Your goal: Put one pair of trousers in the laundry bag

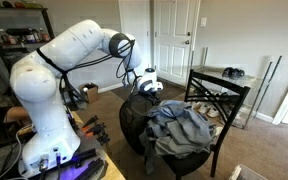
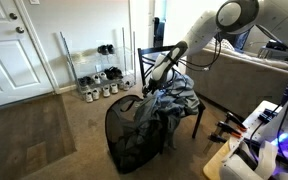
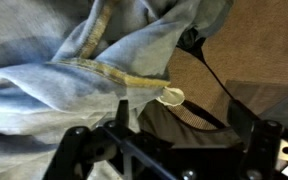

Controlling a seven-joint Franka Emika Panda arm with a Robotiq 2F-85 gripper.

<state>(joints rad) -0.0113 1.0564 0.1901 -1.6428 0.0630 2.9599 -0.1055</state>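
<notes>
A heap of blue-grey trousers lies on the chair seat, and in an exterior view the trousers partly hang over the laundry bag's edge. The laundry bag, a round black mesh hamper, stands on the carpet against the chair. My gripper hovers above the bag's rim, next to the heap. In the wrist view my gripper is open with nothing between its fingers; mesh and brown carpet show below. Pale denim with a yellow-stitched seam fills the left side, just beside one finger.
The black lattice-back chair holds the clothes. A rack of shoes stands by the wall near a white door. A sofa is behind the chair. The robot's base sits on a cluttered table.
</notes>
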